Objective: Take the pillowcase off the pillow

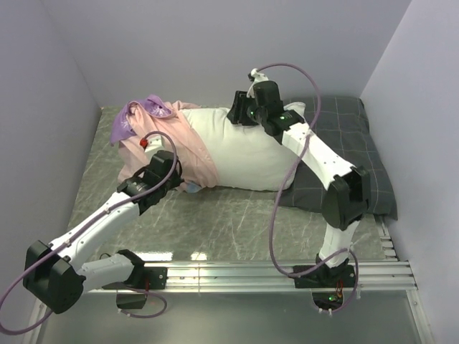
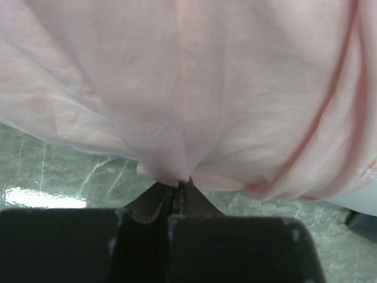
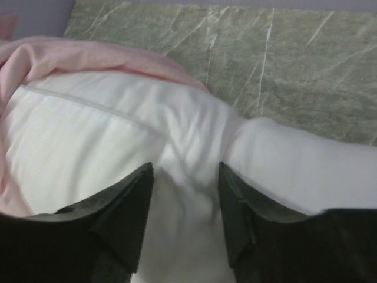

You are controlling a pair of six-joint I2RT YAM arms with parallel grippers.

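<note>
The white pillow (image 1: 247,150) lies across the far part of the table, its right end on the grey pillow. The pillowcase (image 1: 188,143), pale pink inside out with its purple printed part (image 1: 140,118) bunched at the far left, covers only the pillow's left end. My left gripper (image 1: 184,185) is shut on the pillowcase's near edge; in the left wrist view the pink fabric (image 2: 188,88) hangs from the closed gripper (image 2: 177,184). My right gripper (image 1: 238,115) presses on the pillow's far top edge; its open jaws (image 3: 184,171) straddle a fold of the pillow (image 3: 88,130). The pillowcase's edge (image 3: 88,56) shows behind.
A dark grey checked pillow (image 1: 362,147) lies at the right, partly under the white one. The green marbled table top (image 1: 215,222) shows in front. A metal rail (image 1: 251,272) runs along the near edge. Walls close in left, back and right.
</note>
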